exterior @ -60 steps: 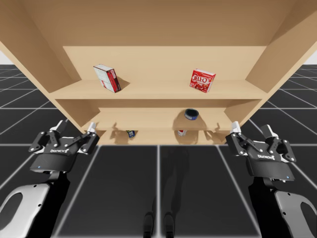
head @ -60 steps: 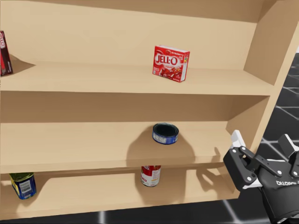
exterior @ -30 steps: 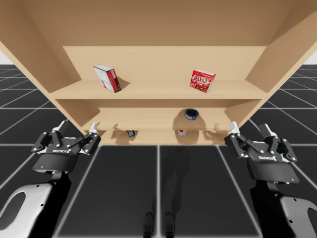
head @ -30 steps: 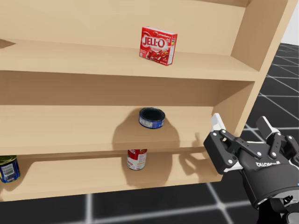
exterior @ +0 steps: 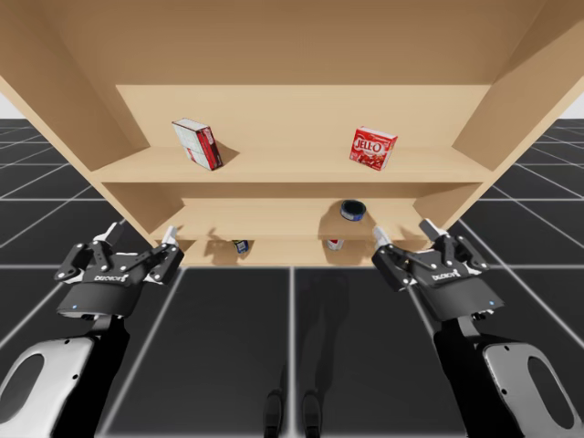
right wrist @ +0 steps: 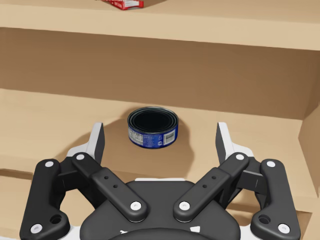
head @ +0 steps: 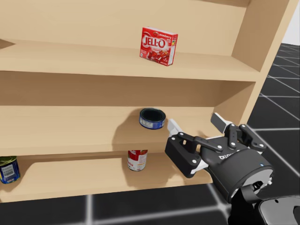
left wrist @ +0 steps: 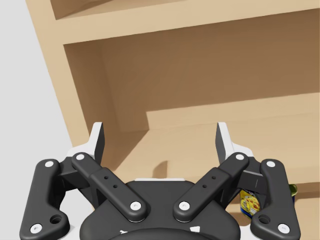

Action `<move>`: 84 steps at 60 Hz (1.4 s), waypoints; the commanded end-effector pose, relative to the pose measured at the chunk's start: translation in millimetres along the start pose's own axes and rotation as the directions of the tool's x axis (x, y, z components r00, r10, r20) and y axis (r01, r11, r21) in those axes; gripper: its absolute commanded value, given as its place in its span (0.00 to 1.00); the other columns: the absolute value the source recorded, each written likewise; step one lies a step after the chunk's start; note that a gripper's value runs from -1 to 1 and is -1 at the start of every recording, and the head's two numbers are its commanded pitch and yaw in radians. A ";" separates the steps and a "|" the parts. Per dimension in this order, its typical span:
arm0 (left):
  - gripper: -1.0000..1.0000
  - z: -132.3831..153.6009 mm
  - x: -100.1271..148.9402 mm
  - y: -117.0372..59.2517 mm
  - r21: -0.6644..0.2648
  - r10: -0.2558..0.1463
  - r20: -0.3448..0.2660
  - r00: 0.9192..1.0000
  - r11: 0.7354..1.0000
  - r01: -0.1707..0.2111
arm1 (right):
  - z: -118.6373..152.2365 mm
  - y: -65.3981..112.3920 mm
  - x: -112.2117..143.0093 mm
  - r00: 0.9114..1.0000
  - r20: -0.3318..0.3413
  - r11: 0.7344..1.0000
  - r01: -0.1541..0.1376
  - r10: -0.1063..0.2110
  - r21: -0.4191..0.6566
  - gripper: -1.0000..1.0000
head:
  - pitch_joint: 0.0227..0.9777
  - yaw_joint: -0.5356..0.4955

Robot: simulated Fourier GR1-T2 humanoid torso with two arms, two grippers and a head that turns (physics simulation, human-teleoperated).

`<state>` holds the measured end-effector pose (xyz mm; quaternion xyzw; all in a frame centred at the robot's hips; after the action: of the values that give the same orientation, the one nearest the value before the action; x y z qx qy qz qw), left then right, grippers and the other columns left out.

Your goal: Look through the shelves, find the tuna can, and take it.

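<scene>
Left gripper [exterior: 140, 234]: yours hangs near the shelf unit's [exterior: 274, 219] left end, jaws spread wide, nothing in them.
Red-and-white box [exterior: 198, 143]: top shelf, left.
Blue-and-yellow can [head: 8, 168]: bottom shelf, left.
Red can [head: 137, 160]: bottom shelf, pretty much under the tuna.
Tuna can [right wrist: 152, 127]: middle shelf, right of centre.
Red box [head: 159, 42]: top shelf, right.
Right gripper [right wrist: 160, 135]: jaws wide apart, empty, lined up on the tuna can, which sits further in, not touching.
</scene>
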<state>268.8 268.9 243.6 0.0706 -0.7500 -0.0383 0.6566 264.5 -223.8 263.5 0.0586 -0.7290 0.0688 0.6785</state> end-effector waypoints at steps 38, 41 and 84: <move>0.00 -1.3 0.1 4.9 0.006 0.007 0.000 1.000 1.000 -0.007 | -95.2 30.2 -35.7 0.987 -0.128 0.995 -0.100 0.097 -0.020 0.00 | 0.53 0.28; 0.00 -1.3 0.2 5.1 0.006 0.008 0.001 1.000 1.000 -0.008 | -101.3 30.2 -38.8 0.986 -0.142 0.995 -0.098 0.093 -0.027 0.00 | 0.53 0.28; 0.00 -1.8 0.2 8.3 0.011 0.015 0.005 1.000 1.000 -0.015 | -151.0 23.2 -76.3 0.973 -0.220 0.986 -0.104 0.073 -0.132 0.00 | 0.53 0.29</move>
<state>270.1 276.6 245.3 0.0686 -0.7520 -0.0294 0.6549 409.5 -167.7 211.2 -0.0179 -0.6709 0.0587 0.7390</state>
